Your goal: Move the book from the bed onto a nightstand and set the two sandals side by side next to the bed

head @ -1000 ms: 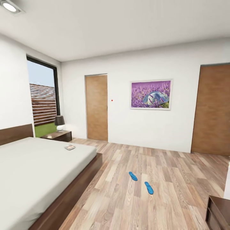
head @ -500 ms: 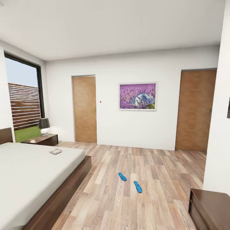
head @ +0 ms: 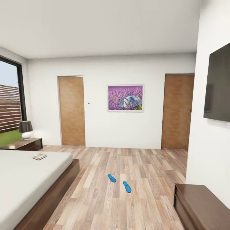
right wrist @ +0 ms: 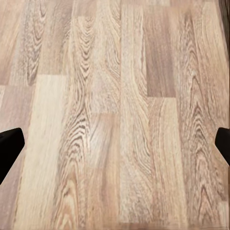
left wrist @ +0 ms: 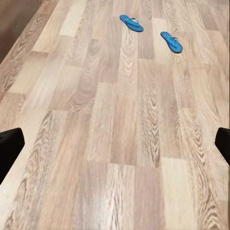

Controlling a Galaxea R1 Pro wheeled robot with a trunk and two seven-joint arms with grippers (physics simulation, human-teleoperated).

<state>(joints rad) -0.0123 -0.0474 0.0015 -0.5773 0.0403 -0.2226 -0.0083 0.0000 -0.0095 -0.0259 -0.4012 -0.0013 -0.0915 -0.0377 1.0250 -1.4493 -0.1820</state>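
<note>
We carry both end effectors spread and empty above the floor [right wrist: 115,115]; the book [head: 39,156] lies on the bed [head: 19,182] at nine o'clock, near the nightstand [head: 22,144]; the two sandals [head: 119,182] lie apart at twelve o'clock.

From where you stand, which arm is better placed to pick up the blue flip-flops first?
Left, probably. The two bright blue flat flip-flops lie ahead in the left wrist view, on the brown wood-plank floor, well beyond its wide-apart pincer fingers. The right wrist view has just planks. Both are out of reach for now.
</note>
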